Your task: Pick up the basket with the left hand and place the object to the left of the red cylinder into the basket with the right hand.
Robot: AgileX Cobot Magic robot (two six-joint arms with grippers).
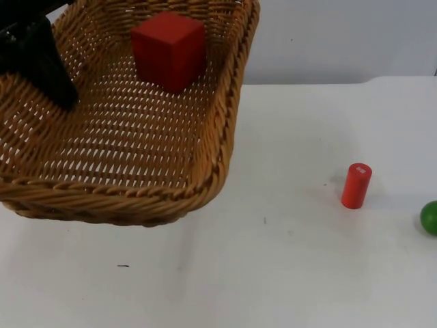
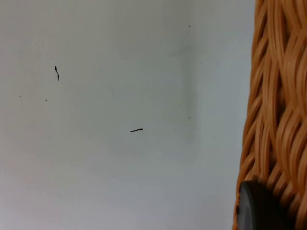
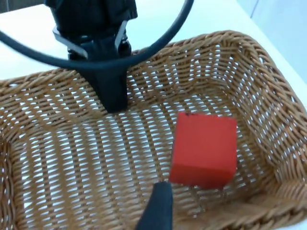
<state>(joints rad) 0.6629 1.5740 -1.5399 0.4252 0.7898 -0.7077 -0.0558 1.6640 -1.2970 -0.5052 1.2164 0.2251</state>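
holding the basket up, cube already inside

top view: the left pincer (image 1: 58,92) clamps the side rim of the woven wicker basket (image 1: 123,184), lifted over the white worktop (image 1: 273,260). the red cube (image 1: 168,49) rests inside; the red cylinder (image 1: 356,185) and a green ball (image 1: 429,217) stand well apart.

left wrist view: a fingertip presses the wicker wall.

right wrist view: the right pincer (image 3: 158,211) hovers just above the cube, its opening impossible to tell.

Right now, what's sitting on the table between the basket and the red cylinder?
Nothing. In the top view, bare white table runs from the basket to the red cylinder; the green object lies beyond the cylinder.
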